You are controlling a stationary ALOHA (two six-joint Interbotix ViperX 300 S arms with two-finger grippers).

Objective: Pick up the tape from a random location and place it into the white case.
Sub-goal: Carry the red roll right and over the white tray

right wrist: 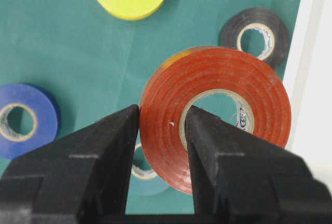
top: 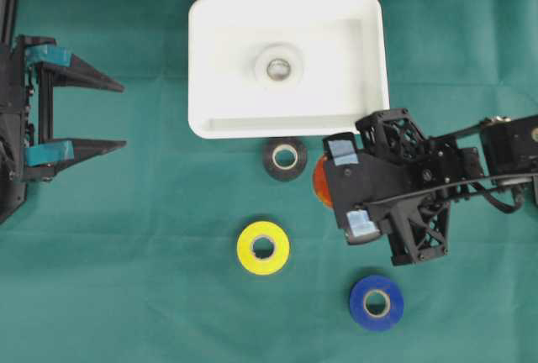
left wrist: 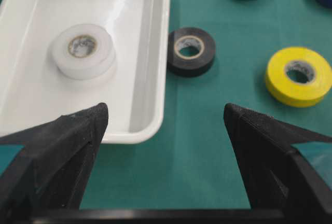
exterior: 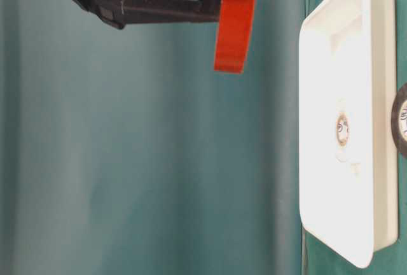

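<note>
Closest to my right wrist camera, my right fingers (right wrist: pixel 162 146) are clamped on the red tape (right wrist: pixel 215 117), one finger outside the roll, the other through its core. The roll hangs above the green bench (top: pixel 126 279), just off the near rim of the white case (top: pixel 286 65), which already holds a white tape (top: pixel 278 67). The grip is on one wall only; I judge the roll could swing or slip in transit, or clip the rim if I carry it low. My left fingers (top: pixel 84 115) stand wide apart, empty, well off to the side.
</note>
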